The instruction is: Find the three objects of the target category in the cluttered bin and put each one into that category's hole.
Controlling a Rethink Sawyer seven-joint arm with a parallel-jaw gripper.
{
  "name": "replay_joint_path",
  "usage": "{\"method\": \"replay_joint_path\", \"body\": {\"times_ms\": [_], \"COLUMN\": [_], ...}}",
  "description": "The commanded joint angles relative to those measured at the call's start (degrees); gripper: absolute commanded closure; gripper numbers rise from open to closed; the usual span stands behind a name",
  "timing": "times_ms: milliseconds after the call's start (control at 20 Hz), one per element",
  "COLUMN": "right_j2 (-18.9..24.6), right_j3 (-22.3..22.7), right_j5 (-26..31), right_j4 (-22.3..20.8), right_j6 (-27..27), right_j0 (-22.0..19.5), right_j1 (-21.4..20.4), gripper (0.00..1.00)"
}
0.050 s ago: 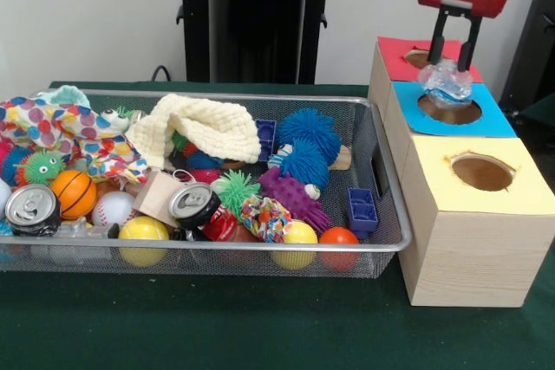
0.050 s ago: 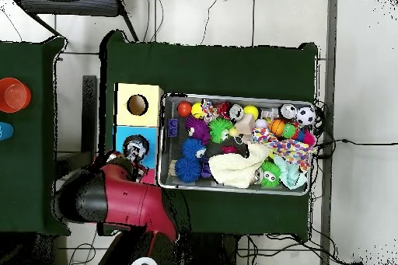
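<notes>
One crumpled clear plastic bottle (image 1: 446,82) is clamped in the pincer (image 1: 453,65), hanging just above the blue-topped hole (image 1: 449,109) of the wooden box (image 1: 473,240), beside the cluttered wire bin (image 1: 381,244).

Green table, a bin and a box on top.
The table (image 1: 260,327), covered in dark green cloth, carried a wire mesh bin (image 1: 381,171) crammed with toys and cans. Just beside the bin stood a long wooden box (image 1: 473,257), its top in red, blue and yellow panels, each with a round hole.
</notes>
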Motion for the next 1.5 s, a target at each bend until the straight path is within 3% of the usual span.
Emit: {"method": "replay_joint_path", "body": {"times_ms": [50, 800, 850, 1500], "right_j2": [1.5, 0.1, -0.3, -0.9], "right_j3": [-2.8, -3.6, -3.9, -4.8], "right_j5": [0.6, 1.4, 1.6, 3.0], "right_j4": [3.2, 3.7, 3.7, 3.6], "right_j6": [14.3, 13.7, 13.9, 13.3], "right_j0": [0.6, 1.6, 1.9, 2.1], "right_j1": [2.7, 3.8, 4.0, 4.5], "gripper": [1.00, 1.00, 0.00, 0.00]}}
